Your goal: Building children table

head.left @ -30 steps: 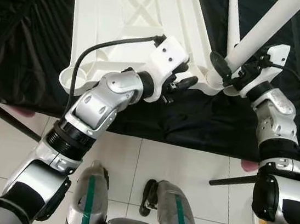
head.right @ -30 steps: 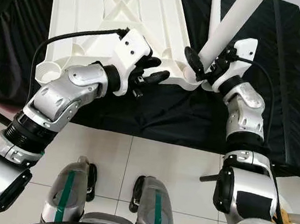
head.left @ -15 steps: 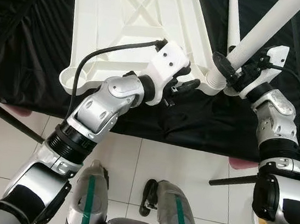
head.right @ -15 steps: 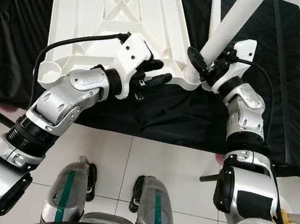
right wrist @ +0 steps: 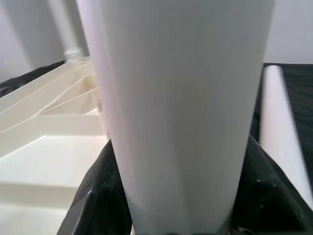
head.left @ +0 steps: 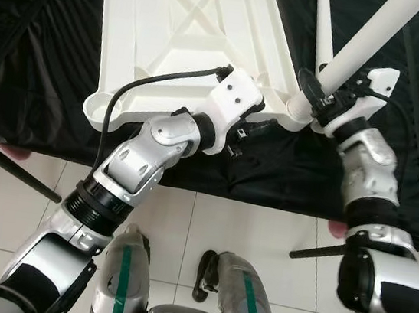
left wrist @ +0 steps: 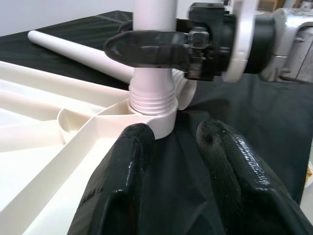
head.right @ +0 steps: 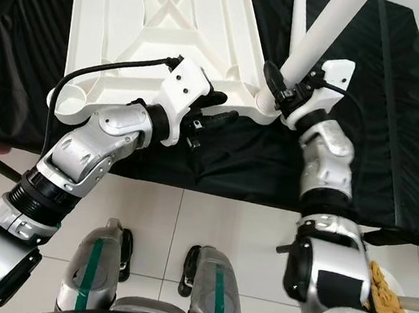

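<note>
So we've got the white tabletop (head.left: 186, 38) lying upside down on the black cloth (head.left: 47, 42) that covers the surface, and our right gripper (head.left: 327, 95) has its jaws clamped on the lower end of a white leg (head.left: 363, 45), just above the threaded collar that's sitting in the corner socket (left wrist: 149, 120) at the tabletop's near right corner. Our left gripper (head.left: 254, 125) sits at the tabletop's near edge beside that same socket, jaws parted with nothing between them, apparently there to steady the top. The risk we see: the leg stands upright, but if it goes in crooked the threads could cross or jam, and with nothing pinning the light top it could slide or turn on the slick cloth instead of the leg seating. A spare leg (head.left: 323, 25) lies on the cloth toward the far right. We can't tell how deep the threads have gone, the leg's upper end is cut off, and one of the tabletop's far corners is out of frame.
</note>
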{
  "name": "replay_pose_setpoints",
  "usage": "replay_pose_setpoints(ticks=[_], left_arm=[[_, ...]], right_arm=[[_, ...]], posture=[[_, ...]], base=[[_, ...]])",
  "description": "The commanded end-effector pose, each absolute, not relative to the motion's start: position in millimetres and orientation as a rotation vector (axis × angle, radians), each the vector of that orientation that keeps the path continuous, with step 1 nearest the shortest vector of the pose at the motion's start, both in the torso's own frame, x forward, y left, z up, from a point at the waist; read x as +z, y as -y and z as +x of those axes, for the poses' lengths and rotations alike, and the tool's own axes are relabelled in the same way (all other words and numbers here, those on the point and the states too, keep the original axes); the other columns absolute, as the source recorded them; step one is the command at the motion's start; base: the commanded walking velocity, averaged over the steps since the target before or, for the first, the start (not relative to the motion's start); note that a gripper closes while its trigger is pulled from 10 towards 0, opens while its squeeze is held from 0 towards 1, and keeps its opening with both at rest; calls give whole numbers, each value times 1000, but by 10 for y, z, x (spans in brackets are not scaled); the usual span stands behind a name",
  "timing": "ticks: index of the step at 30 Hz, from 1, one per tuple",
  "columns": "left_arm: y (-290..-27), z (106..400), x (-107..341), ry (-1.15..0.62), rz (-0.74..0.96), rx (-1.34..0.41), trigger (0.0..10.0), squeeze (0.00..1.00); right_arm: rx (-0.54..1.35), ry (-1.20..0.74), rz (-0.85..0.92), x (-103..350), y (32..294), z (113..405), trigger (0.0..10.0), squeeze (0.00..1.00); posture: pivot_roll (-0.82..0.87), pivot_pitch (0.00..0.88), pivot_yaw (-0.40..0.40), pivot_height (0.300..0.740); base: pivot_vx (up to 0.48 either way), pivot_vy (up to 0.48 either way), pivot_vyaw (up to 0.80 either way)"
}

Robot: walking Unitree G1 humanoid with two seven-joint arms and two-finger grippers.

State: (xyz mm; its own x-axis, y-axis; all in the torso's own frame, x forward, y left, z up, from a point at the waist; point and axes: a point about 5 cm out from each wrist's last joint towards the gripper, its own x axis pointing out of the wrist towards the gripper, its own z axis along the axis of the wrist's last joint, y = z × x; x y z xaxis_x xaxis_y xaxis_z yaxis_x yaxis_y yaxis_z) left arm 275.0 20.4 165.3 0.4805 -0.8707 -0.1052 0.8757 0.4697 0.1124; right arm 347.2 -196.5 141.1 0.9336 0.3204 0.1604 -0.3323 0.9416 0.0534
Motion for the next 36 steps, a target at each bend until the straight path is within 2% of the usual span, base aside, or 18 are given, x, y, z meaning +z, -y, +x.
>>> replay_pose_setpoints(ticks=[1, 3, 6, 7, 14, 16, 20, 21, 27, 28, 29, 30, 36], left_arm=[[-167, 2681, 1655, -27, 174, -1162, 10000, 0], [-173, 2675, 1649, -28, 175, -1161, 10000, 0], [-174, 2674, 1647, -28, 176, -1162, 10000, 0], [-171, 2672, 1644, -27, 179, -1165, 10000, 0], [-166, 2671, 1641, -26, 180, -1167, 10000, 0], [-164, 2667, 1633, -27, 181, -1167, 10000, 0], [-162, 2667, 1633, -26, 182, -1166, 10000, 0], [-161, 2668, 1635, -25, 182, -1165, 10000, 0], [-161, 2674, 1638, -23, 182, -1162, 10000, 0], [-162, 2675, 1639, -22, 182, -1162, 10000, 0], [-162, 2675, 1639, -22, 182, -1162, 10000, 0], [-162, 2677, 1639, -21, 182, -1161, 10000, 0], [-153, 2678, 1639, -17, 181, -1164, 10000, 0]], right_arm=[[251, 119, 148, 1331, 2043, 3455, 0, 0], [139, 114, 177, 1304, 1957, 3452, 0, 0], [73, 119, 179, 1299, 1912, 3448, 0, 0], [-30, 119, 157, 1287, 1826, 3435, 0, 0], [-120, 109, 146, 1267, 1712, 3394, 0, 0], [-172, 83, 149, 1232, 1564, 3346, 0, 0], [-198, 45, 143, 1203, 1509, 3333, 0, 0], [-205, 23, 126, 1196, 1526, 3349, 10000, 0], [-203, 22, 90, 1217, 1570, 3364, 10000, 0], [-184, 31, 89, 1221, 1573, 3355, 10000, 373], [-184, 31, 89, 1221, 1573, 3355, 10000, 373], [-147, 56, 98, 1237, 1563, 3336, 10000, 1000], [-3, 82, 117, 1260, 1590, 3316, 10000, 1000]], posture=[[50, 24, -80, 740], [48, 20, -78, 740], [46, 19, -78, 740], [44, 16, -77, 740], [41, 7, -76, 740], [43, 0, -77, 740], [44, 0, -79, 740], [43, 0, -80, 740], [43, 0, -83, 740], [41, 0, -83, 740], [41, 0, -83, 740], [40, 0, -84, 740], [33, 0, -81, 740]], base=[[0, 0, 0], [0, 0, 0], [0, 0, 0], [0, 0, 0], [0, 0, 0], [0, 0, 0], [0, 0, 0], [0, 0, 0], [0, 0, 0], [0, 0, 0], [0, 0, 0], [0, 0, 0], [0, 0, 0]])
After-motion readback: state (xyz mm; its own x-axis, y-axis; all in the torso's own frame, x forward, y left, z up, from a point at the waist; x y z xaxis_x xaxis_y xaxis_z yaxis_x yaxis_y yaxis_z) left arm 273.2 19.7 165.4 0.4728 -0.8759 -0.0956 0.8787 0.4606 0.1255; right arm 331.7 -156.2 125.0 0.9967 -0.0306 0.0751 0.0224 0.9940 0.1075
